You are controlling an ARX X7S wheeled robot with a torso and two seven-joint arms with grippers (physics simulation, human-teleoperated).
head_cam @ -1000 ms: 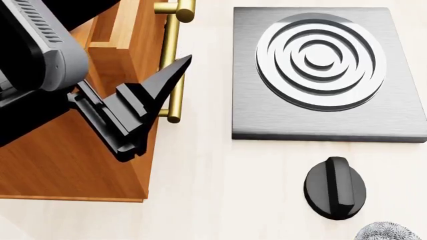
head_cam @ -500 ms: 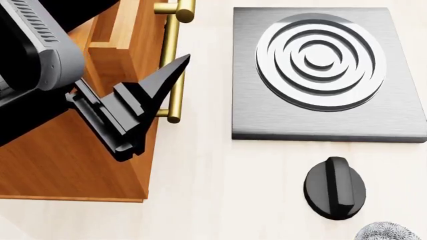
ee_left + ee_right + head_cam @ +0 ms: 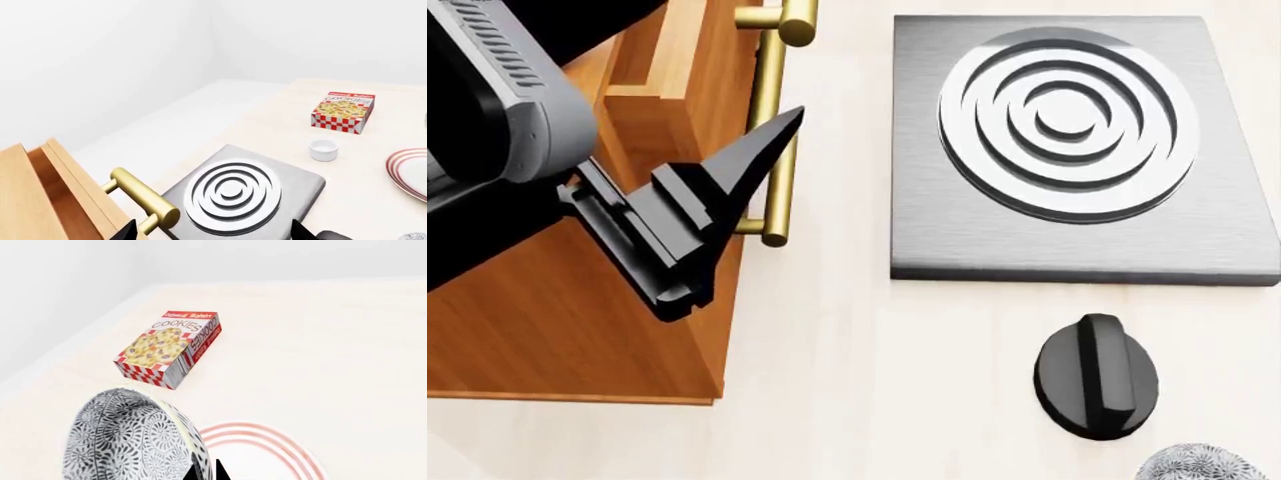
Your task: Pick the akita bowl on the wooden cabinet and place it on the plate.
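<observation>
In the right wrist view the akita bowl (image 3: 130, 440), white with a dense dark floral pattern, fills the near corner. My right gripper (image 3: 207, 471) is shut on its rim, one fingertip inside and one outside. The plate (image 3: 267, 450), white with red-orange rings, lies just beyond and below the bowl. The head view catches only a sliver of the bowl (image 3: 1201, 465) at its lower right edge. My left gripper (image 3: 741, 210) hangs open over the front edge of the wooden cabinet (image 3: 561, 320), holding nothing. The left wrist view shows the cabinet (image 3: 40, 200) and the plate's edge (image 3: 410, 170).
A grey square stove (image 3: 1081, 150) with a ringed burner sits right of the cabinet, with a black knob (image 3: 1097, 375) in front of it. A brass handle (image 3: 771, 150) juts from a drawer. A cookies box (image 3: 170, 347) and a small white cup (image 3: 324, 150) stand farther off.
My left gripper has drifted very slightly to the left over the cabinet. Nothing else has visibly moved.
</observation>
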